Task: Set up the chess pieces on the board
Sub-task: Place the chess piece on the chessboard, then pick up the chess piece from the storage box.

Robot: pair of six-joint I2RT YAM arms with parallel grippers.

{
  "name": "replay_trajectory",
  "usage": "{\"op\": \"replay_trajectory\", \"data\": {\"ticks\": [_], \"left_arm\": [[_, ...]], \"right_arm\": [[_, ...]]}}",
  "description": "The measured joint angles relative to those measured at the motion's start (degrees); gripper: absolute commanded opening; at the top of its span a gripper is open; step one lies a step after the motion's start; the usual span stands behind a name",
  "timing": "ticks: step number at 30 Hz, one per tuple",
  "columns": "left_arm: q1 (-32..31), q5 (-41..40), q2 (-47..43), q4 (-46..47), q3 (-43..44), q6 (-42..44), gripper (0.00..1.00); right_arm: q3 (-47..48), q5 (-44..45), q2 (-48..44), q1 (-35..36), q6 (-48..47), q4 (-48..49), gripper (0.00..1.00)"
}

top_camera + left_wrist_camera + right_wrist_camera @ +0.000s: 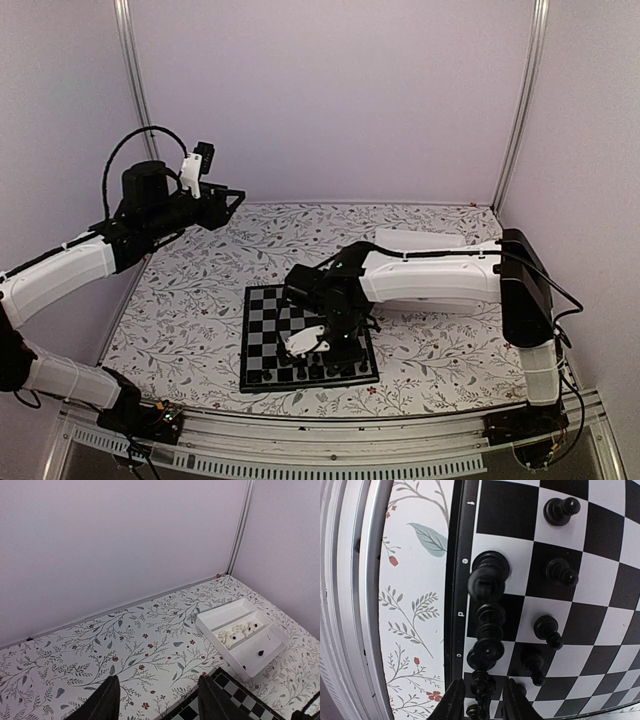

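The board [262, 330] lies at the table's near middle, with black chess pieces [300, 373] lined along its near edge. My right gripper [335, 345] hangs over that row. In the right wrist view its fingers [454, 700] stand a little apart on either side of one black piece [481, 682] on the edge file. Narrow gaps show on both sides, so the gripper [480, 700] is open. More tall pieces [489, 625] continue up that file, with pawns [561, 571] one file in. My left gripper [225, 200] is raised at the back left, open [160, 700] and empty.
A white tray [210, 625] holding white pieces [237, 630] and a couple of black ones sits at the back right, partly behind the right arm [430, 275] in the top view. The board's corner [240, 700] shows below the left fingers. The table's metal front rail [350, 600] runs beside the board.
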Motion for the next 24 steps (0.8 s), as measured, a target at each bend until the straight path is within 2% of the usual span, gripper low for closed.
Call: {"op": "replay_trajectory", "data": {"ticks": [5, 9, 12, 15, 19, 22, 24], "left_arm": [[0.0, 0.1, 0.3, 0.0, 0.0, 0.5, 0.55], [-0.2, 0.9, 1.1, 0.1, 0.0, 1.0, 0.55], [-1.3, 1.4, 2.8, -0.1, 0.3, 1.6, 0.55], [-4.4, 1.6, 5.6, -1.7, 2.6, 2.2, 0.54], [-10.0, 1.8, 9.6, -5.2, 7.3, 2.9, 0.53], [-13.9, 1.9, 12.7, -7.3, 10.5, 2.8, 0.53], [-15.6, 1.9, 14.3, -8.0, 11.7, 2.7, 0.53]], "right_arm": [[0.0, 0.6, -4.1, -1.4, -0.4, 0.0, 0.34], [-0.7, -0.5, -12.5, -6.5, -0.4, 1.4, 0.33], [-4.5, -1.8, -20.0, -14.4, -0.4, 5.2, 0.29], [-9.8, -3.3, -25.9, -25.4, 0.0, 9.4, 0.26], [-14.1, -5.5, -26.9, -39.6, 0.9, 13.5, 0.24], [-17.2, -6.9, -26.1, -46.6, 1.9, 15.6, 0.24], [-19.3, -7.1, -25.1, -48.7, 2.3, 17.0, 0.25]]}}
